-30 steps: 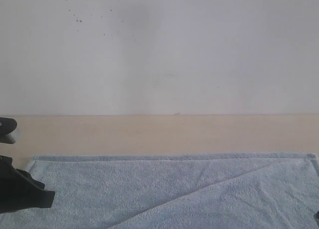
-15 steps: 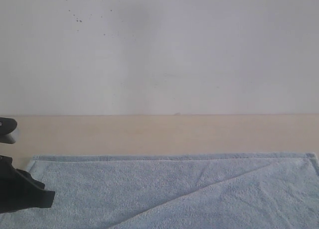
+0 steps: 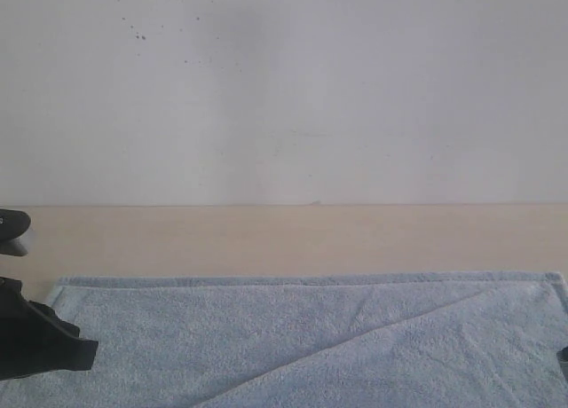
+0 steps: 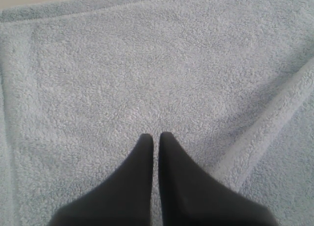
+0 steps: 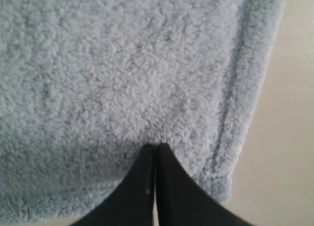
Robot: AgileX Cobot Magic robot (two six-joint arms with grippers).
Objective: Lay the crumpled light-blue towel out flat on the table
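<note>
Pale beige table (image 3: 284, 239) under a light-blue towel (image 3: 293, 337) (one diagonal fold)

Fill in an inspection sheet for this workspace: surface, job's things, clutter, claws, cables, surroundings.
Surface: table, pale beige, bare strip behind the cloth.
Job's things: towel, light blue, mostly flat, one diagonal fold across it.
Clutter: nothing seen.
Claws: left claw shut, tips at the towel; right claw shut, near a towel corner; no cloth seen pinched.
Cables: nothing seen.
Surroundings: wall, grey-white, a few dark specks.
</note>
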